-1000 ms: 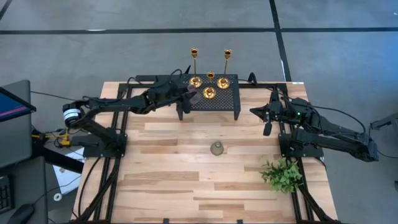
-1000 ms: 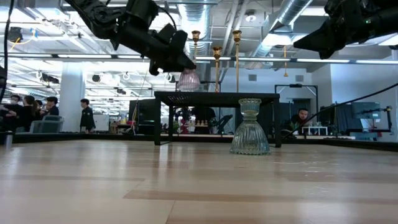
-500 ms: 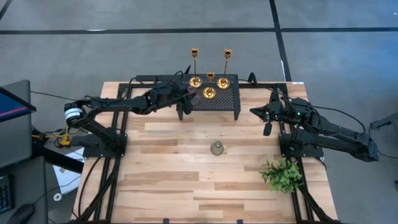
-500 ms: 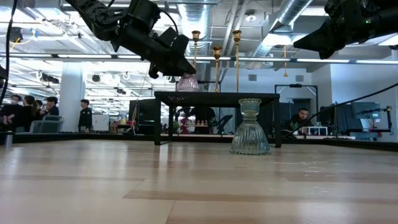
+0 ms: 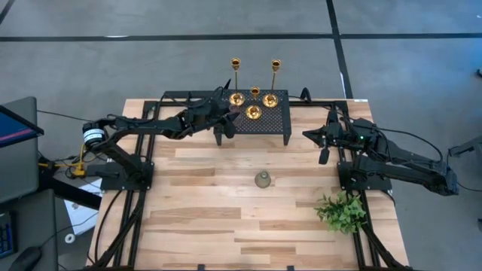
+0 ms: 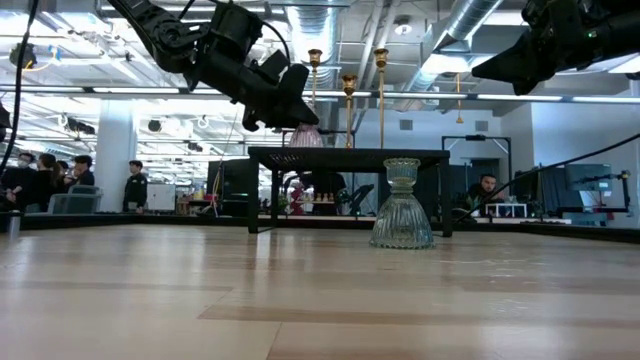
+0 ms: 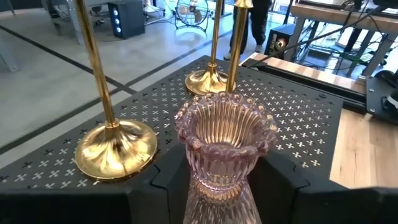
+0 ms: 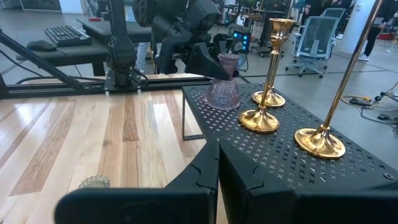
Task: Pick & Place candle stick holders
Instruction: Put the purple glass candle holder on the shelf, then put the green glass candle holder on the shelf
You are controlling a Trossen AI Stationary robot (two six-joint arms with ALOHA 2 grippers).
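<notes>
Fingers of the left gripper (image 5: 232,114) are opening around the pink holder (image 7: 222,146); from my left wrist feed I see them on either side of its ribbed lower body, with the beaded rim standing upright between them. In the overhead feed the gripper sits over the left end of the black rack (image 5: 279,120), and in the right wrist feed the pink holder (image 8: 224,83) appears to rest on the rack's perforated top, or just above it; I cannot tell which.

Three gold candlesticks stand on the rack. On the overhead I read the tall one at back left (image 5: 236,81), the tall one at back right (image 5: 274,84) and the shorter one (image 5: 254,104) between them, nearer the front. In the left wrist feed the nearest gold base (image 7: 116,148) lies just beside the pink holder, apart from it.

The grey-green holder (image 5: 262,179) stands upright on the tabletop (image 5: 203,218), alone near the middle, well apart from the rack; the low feed shows it (image 6: 402,207) in front of the rack legs.

The right gripper (image 5: 324,154) hangs at the right side of the tabletop, clear of everything; its fingers hold nothing, and they are shut. A leafy sprig (image 5: 343,211) lies by the right arm's base.
</notes>
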